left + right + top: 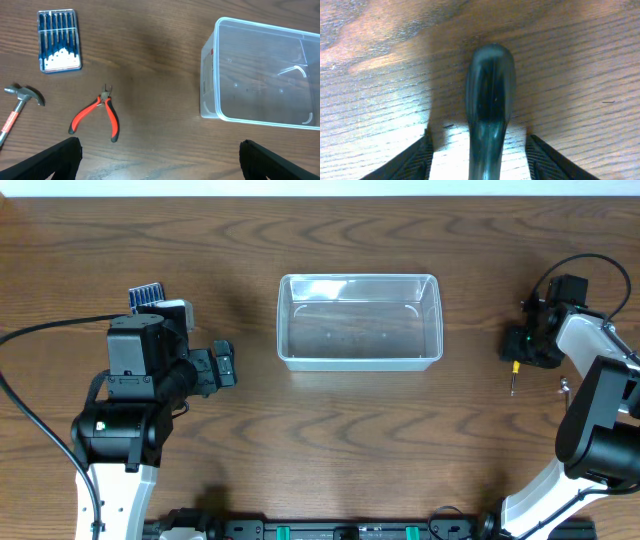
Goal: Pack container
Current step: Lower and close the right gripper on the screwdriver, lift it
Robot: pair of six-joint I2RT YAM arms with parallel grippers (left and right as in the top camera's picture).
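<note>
The clear plastic container (pixel 360 358) stands empty at the table's middle; it also shows in the left wrist view (pixel 210 75) at the right. My left gripper (pixel 224 366) is open and empty (pixel 160 162), left of the container. Red-handled pliers (pixel 97 112), a hammer (pixel 22 97) and a blue drill-bit case (pixel 59 41) lie on the table before it. My right gripper (pixel 520 345) is open low over the table. Its fingers (pixel 480 162) straddle a dark screwdriver handle (pixel 489 90) without touching it. The screwdriver's yellow collar and tip (pixel 515 372) stick out below the gripper.
In the overhead view the drill-bit case (pixel 147 295) peeks out behind the left arm; the pliers and hammer are hidden under that arm. A small metal item (pixel 565 386) lies beside the right arm. The table is dark wood.
</note>
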